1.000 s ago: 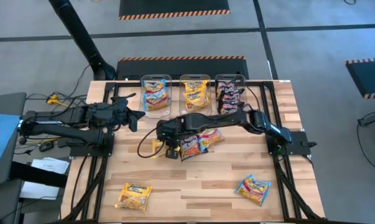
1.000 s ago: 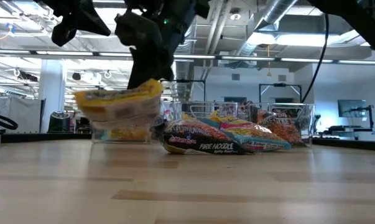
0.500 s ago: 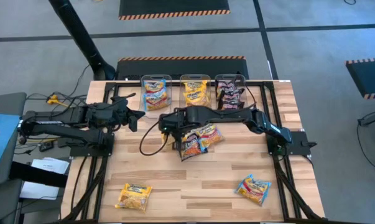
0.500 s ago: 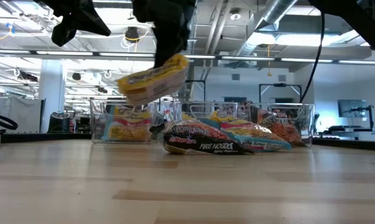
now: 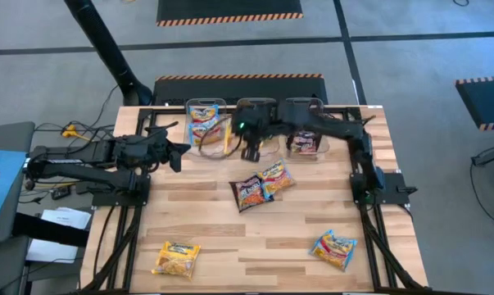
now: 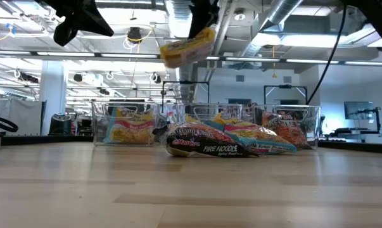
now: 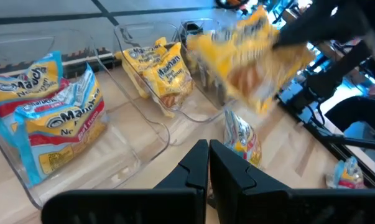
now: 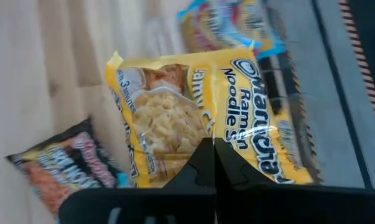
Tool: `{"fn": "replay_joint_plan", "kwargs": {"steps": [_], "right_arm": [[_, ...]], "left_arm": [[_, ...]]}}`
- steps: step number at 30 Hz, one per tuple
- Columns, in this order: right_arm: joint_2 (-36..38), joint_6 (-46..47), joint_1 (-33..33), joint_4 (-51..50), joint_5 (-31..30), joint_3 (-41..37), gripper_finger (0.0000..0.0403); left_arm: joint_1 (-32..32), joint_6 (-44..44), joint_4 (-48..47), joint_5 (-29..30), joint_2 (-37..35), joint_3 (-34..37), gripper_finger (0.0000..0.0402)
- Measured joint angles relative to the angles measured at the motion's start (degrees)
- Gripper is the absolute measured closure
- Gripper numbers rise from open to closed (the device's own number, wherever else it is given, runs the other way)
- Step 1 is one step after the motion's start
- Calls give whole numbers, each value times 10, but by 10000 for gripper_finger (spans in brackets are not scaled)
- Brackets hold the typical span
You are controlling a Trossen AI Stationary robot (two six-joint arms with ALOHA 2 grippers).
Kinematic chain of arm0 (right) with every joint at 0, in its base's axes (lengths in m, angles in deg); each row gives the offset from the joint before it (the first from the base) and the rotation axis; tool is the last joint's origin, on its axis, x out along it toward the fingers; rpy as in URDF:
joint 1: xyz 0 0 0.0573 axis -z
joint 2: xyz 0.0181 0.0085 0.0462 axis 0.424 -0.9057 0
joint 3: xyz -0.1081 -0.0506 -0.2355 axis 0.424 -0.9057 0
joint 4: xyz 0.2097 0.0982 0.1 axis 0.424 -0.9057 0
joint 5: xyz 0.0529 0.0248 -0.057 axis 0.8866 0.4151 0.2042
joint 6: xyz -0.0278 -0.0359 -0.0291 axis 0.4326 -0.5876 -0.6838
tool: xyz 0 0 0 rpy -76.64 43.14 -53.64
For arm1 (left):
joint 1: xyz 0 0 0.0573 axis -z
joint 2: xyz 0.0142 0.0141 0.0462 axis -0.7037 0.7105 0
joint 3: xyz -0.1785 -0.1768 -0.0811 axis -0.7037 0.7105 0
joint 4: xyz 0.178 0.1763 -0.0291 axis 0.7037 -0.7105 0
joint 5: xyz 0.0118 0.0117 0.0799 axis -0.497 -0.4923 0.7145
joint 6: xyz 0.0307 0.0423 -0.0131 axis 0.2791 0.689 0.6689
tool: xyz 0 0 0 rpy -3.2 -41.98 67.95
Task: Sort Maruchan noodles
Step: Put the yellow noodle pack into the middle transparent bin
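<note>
My right gripper point(image 8: 209, 163) is shut on a yellow noodle packet point(image 8: 199, 121), high over the table's far middle point(image 6: 187, 45), beside the clear bins; from above the packet shows as a yellow sliver point(image 5: 228, 135). My left gripper point(image 7: 209, 163) is shut and holds nothing, hovering at the table's left point(image 5: 181, 156). The left bin point(image 5: 204, 123) holds blue-pink packets and the right bin point(image 5: 304, 129) dark ones. A dark packet point(image 5: 248, 193) and a blue-pink one point(image 5: 275, 178) lie flat mid-table. My right gripper pinches the yellow packet at one long edge point(image 8: 206, 144), about midway along it, between its two fingers. The fingers slant down from above. The packet hangs tilted below them point(image 6: 185, 49), lifted well clear of the table and the bins.
The middle bin point(image 5: 259, 111) with yellow packets sits largely under my right arm. A yellow packet point(image 5: 177, 258) lies near the front left corner, a blue-pink one point(image 5: 334, 249) near the front right. Bare wood lies between them.
My right gripper has risen from beside the mid-table pile and gone toward the far edge and the bins, staying shut. The yellow packet has gone with it, from just above the table to high over the bins, tilting as it went.
</note>
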Motion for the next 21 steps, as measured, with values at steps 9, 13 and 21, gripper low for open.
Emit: {"fn": "replay_joint_plan", "kwargs": {"steps": [9,13,21], "right_arm": [[19,-26,74,13,27,-47,399],[18,-39,99,61,49,-115,399],[17,-89,126,142,49,-227,399]], "left_arm": [[-7,0,-3,45,0,0,402],[-25,1,-7,45,0,0,402],[-65,27,-9,45,0,0,401]]}}
